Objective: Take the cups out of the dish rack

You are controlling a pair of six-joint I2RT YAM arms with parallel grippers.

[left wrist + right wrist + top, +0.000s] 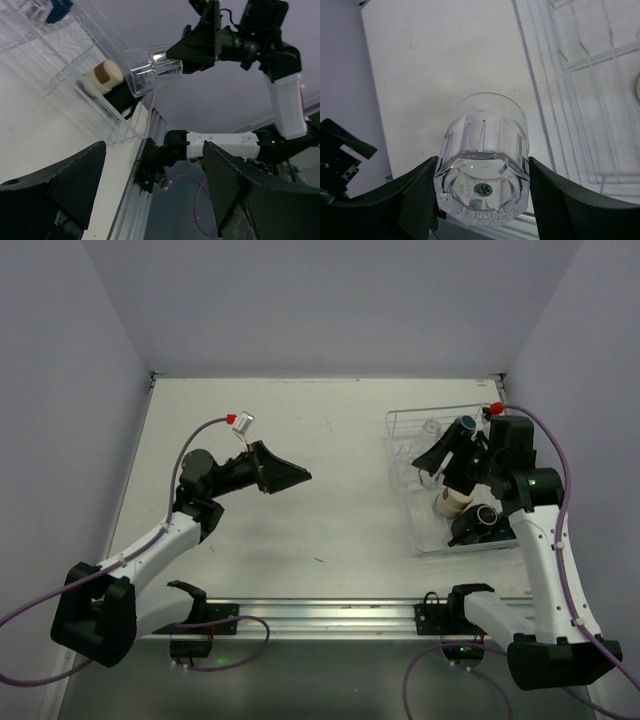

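Clear glass tumbler (482,160), gripped by its base in the right tool (481,197), hangs at the left edge of the dish rack (437,411). We judge the open counter (330,440) lies leftward. The left tool (295,478) gapes empty, well apart.

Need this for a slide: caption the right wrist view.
Right gripper clamps a clear glass tumbler; dish rack at frame right.

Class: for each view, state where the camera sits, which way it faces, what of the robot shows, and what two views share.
Top external: above, behind the bases, looking down on the table; both arms show.
Left wrist: on the left arm, facing across toward the dish rack; open jaws below.
Right wrist: on the right arm, looking down; its jaws grip the clear tumbler.
Shared: both wrist views show that tumbler.
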